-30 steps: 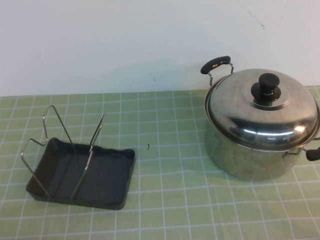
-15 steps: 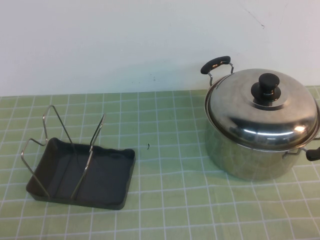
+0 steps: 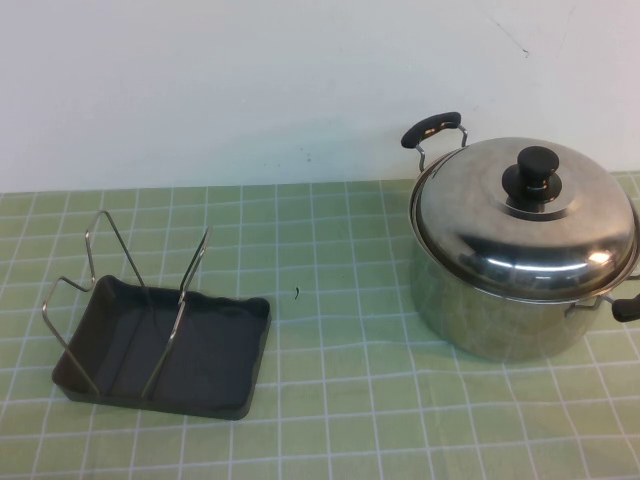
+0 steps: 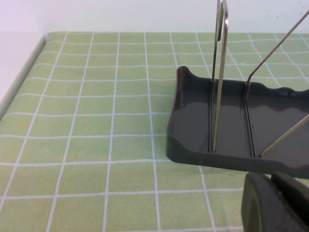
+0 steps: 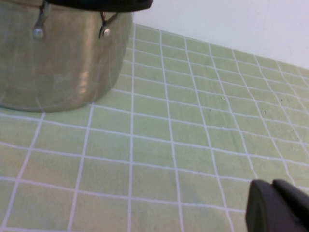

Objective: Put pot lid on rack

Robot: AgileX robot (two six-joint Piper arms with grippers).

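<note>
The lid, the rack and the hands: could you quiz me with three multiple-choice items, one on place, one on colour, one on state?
1. Where is the lid?
A. On the pot
B. In the rack
C. Flat on the table

2. What colour is the lid's knob?
A. Red
B. Black
C. White

3. What is in the rack between its wire loops?
A. A plate
B. The lid
C. Nothing

Answers:
1. A: the lid sits closed on the pot, on the table's right side.
2. B: the knob is black, like the pot's handles.
3. C: the grey tray and loops hold nothing.

Neither hand touches anything: the left hand sits low by the rack, the right hand low near the pot.
</note>
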